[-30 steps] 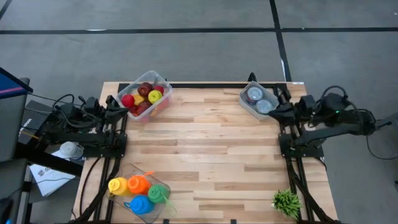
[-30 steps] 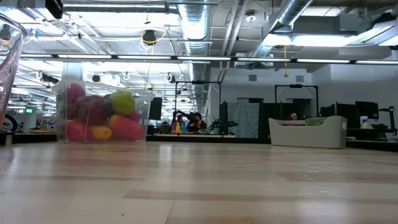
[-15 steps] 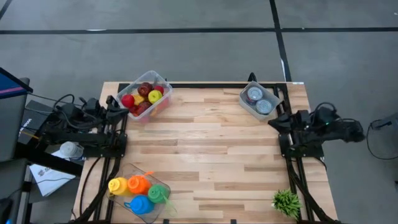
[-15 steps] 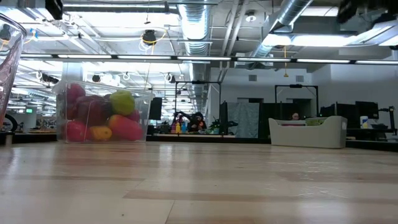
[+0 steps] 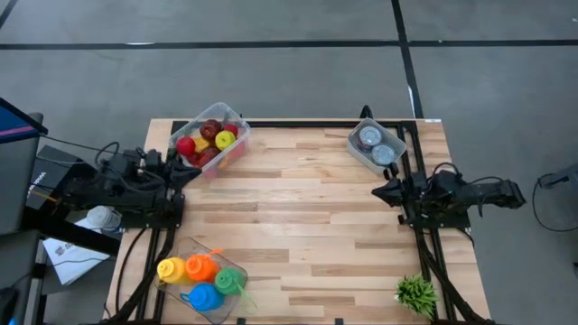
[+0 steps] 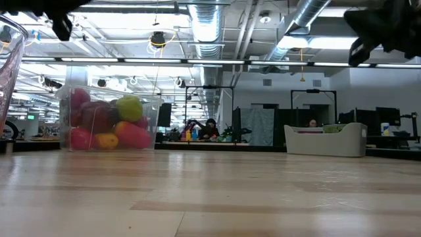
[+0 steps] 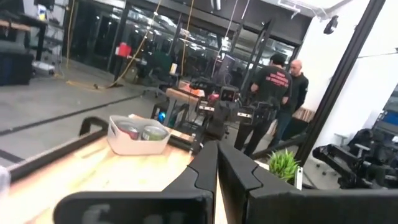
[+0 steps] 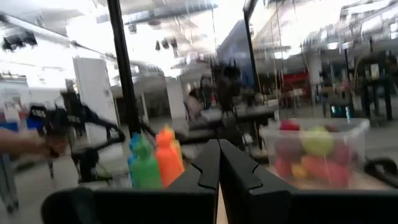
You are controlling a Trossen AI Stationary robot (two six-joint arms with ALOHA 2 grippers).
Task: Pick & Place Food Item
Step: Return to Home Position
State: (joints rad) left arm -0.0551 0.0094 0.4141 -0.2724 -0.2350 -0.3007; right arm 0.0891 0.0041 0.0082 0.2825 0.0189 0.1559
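Wooden surface (image 5: 298,226) holds a white tray (image 5: 355,147) of what look like tuna cans (image 5: 370,137) far right; left hand (image 5: 193,171) and right hand (image 5: 378,190) hang at its side edges, fingers pressed together.

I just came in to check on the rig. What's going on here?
Nothing is being handled right now. The left gripper sits at the left edge of the table, beside the fruit bin. The right gripper is at the right edge, near the white tray holding cans. Both are shut and empty. Coloured bottles and a small plant stand at the opposite end of the table.
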